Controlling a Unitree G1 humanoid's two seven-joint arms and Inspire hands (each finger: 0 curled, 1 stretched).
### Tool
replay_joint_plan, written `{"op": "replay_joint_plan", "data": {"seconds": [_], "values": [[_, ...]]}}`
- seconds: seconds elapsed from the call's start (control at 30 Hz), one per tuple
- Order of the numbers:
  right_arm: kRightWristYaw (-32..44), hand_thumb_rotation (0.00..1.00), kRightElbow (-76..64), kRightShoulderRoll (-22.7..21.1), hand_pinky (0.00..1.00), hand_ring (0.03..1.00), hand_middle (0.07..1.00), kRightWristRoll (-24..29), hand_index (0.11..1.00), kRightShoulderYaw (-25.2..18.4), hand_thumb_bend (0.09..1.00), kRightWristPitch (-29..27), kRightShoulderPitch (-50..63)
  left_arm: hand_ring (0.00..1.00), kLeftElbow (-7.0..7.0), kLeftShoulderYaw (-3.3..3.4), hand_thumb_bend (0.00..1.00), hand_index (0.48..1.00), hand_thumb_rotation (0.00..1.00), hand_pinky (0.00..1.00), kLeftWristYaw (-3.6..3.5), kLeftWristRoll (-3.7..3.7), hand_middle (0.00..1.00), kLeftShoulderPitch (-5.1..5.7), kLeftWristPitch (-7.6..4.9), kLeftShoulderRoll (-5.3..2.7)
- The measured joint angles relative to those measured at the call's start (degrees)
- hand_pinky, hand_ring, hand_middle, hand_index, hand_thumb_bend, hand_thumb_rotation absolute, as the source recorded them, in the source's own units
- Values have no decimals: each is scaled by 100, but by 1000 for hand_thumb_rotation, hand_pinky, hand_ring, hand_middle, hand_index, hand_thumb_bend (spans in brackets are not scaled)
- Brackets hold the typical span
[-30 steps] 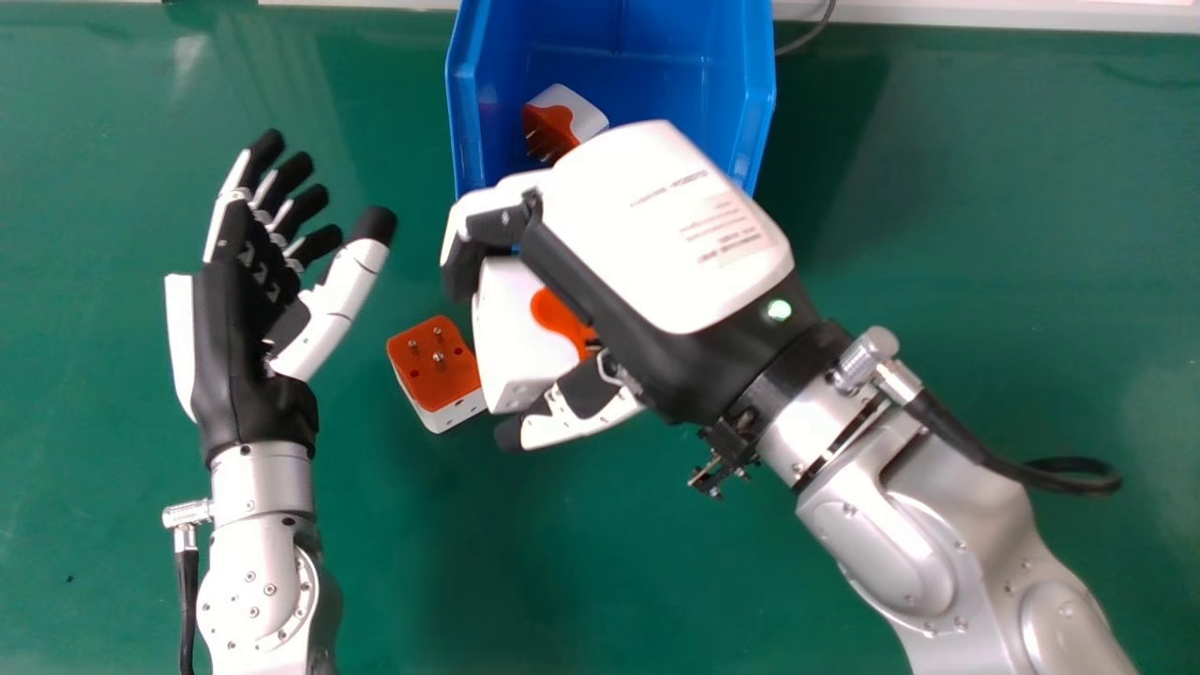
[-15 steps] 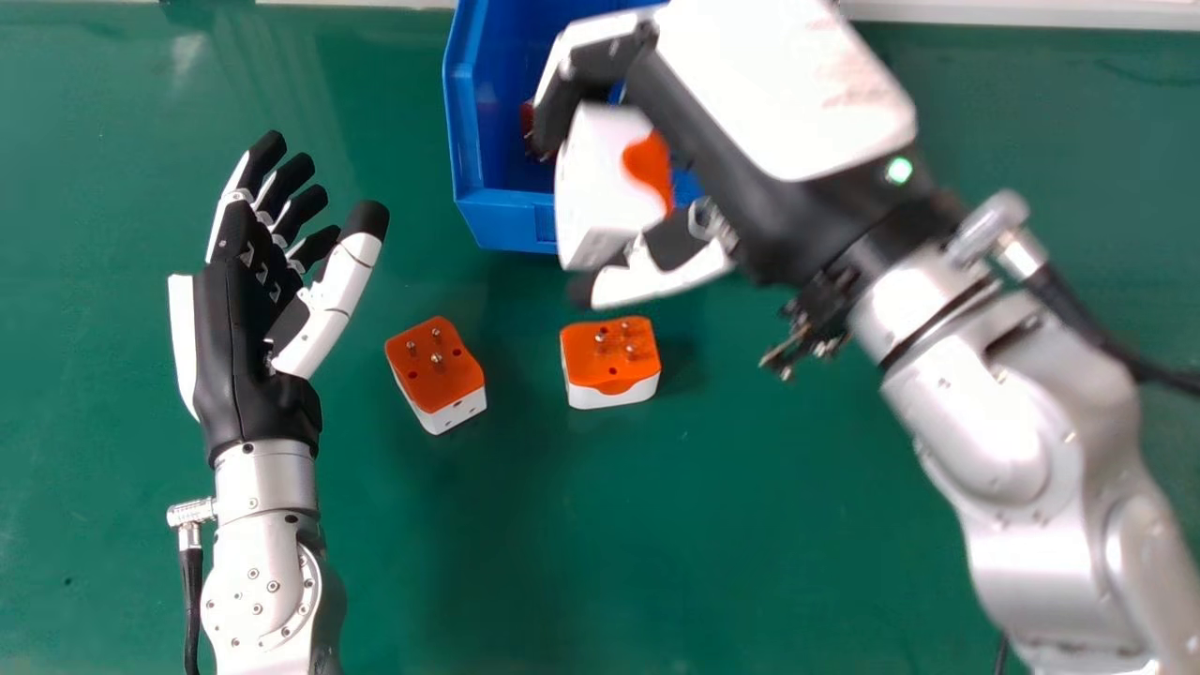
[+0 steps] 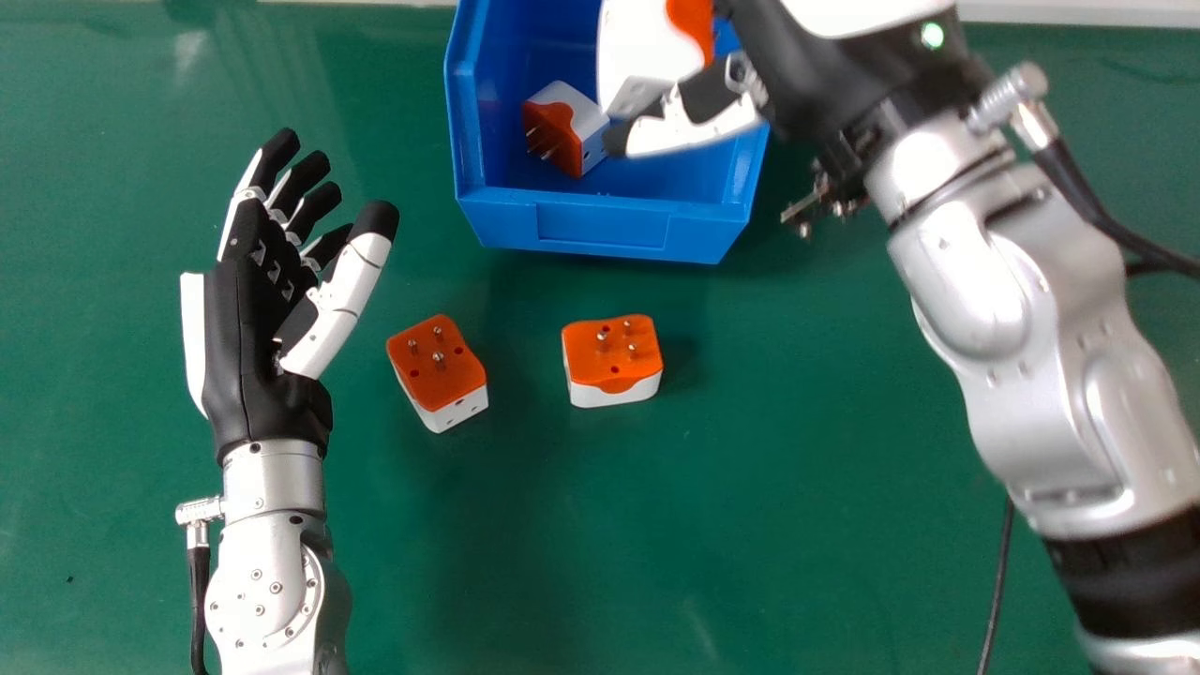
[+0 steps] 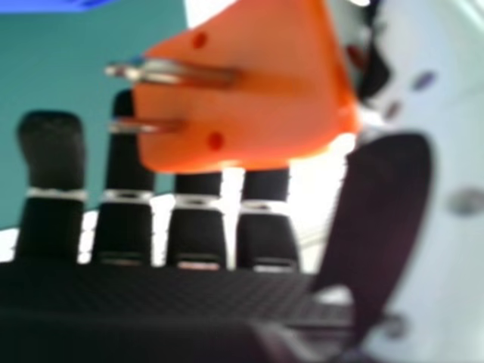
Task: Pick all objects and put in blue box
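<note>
My right hand [image 3: 825,66] is above the blue box [image 3: 605,225], its fingers and thumb closed on a white and orange plug adapter [image 3: 647,56]. In the right hand view the adapter's orange pin face [image 4: 249,91] shows between the fingers and thumb of my right hand [image 4: 386,219]. Inside the box lies another adapter [image 3: 567,127], tipped on its side. Two more stand pins up on the green table: the left one [image 3: 439,373] and the right one [image 3: 612,361]. My left hand [image 3: 253,319] is open and empty, left of them.
The blue box's front wall faces the two table adapters. A black cable [image 3: 998,581] runs down at the right, beside the silver right forearm [image 3: 1012,300]. A pale strip [image 3: 1078,11] borders the green table [image 3: 750,525] at the back.
My right hand has carried its adapter away from the table adapters, up and to the right over the box, uncovering the right table adapter and the box's front. The left hand has shifted slightly right.
</note>
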Motion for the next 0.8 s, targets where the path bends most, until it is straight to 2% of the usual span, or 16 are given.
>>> {"op": "replay_joint_plan", "data": {"seconds": [0.2,0.33,0.57,0.7,0.8], "values": [[-320,0,949,-104,258,358,466,-113,518,103,511,-102,-584,841,-10,0,716,870,364,753,-8,16,865,7,-3,-3],[-596,0,1746,-97,258,358,466,-105,518,192,511,-242,-927,841,-13,4,716,870,364,753,-89,-28,865,10,-4,-10],[-1458,0,3452,-136,265,362,469,-145,520,536,512,-691,-1638,844,-4,33,722,872,364,757,-106,-27,871,13,-21,-13],[-1883,0,4255,-141,265,362,469,-214,520,798,512,-910,-1944,844,-4,31,722,872,364,757,-80,21,871,16,-27,-13],[-2268,0,4871,-139,272,365,474,-338,517,1045,512,-1092,-2163,846,-4,33,727,873,365,757,-98,11,873,17,-28,-25]]}}
